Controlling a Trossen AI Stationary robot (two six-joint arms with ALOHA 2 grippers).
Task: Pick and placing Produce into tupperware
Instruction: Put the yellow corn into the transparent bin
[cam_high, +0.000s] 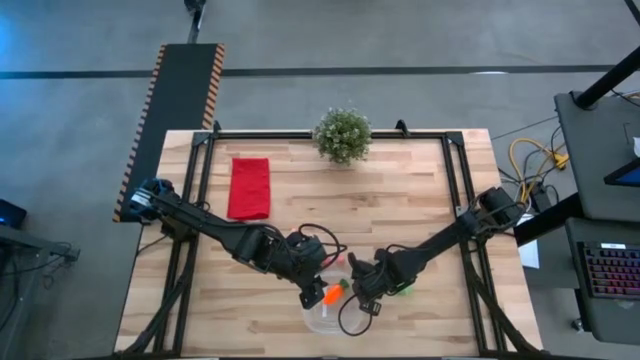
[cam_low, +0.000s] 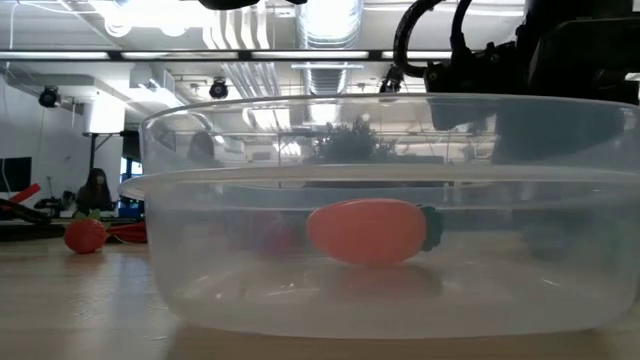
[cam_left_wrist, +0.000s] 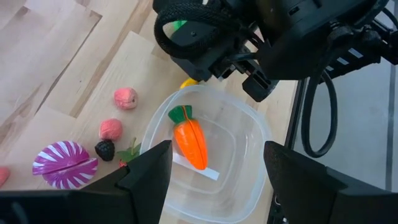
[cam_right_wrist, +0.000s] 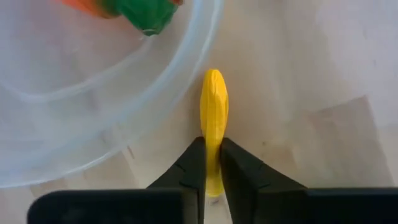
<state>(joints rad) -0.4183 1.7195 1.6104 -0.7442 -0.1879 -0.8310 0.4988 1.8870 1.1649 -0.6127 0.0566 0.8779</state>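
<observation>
I have the orange toy carrot (cam_left_wrist: 191, 142) lying in the clear plastic tub (cam_left_wrist: 258, 134), my right tool (cam_right_wrist: 211, 163) pinching a slim yellow piece (cam_right_wrist: 214, 118) on the tabletop just outside its rim, left tool (cam_left_wrist: 214, 171) wide above, other pieces outstanding.

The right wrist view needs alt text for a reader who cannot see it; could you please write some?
The right gripper pinches a slim yellow produce piece lying on the wooden table, just outside the rim of the clear tupperware. Inside the tub, the carrot's green top shows at the picture's edge.
</observation>
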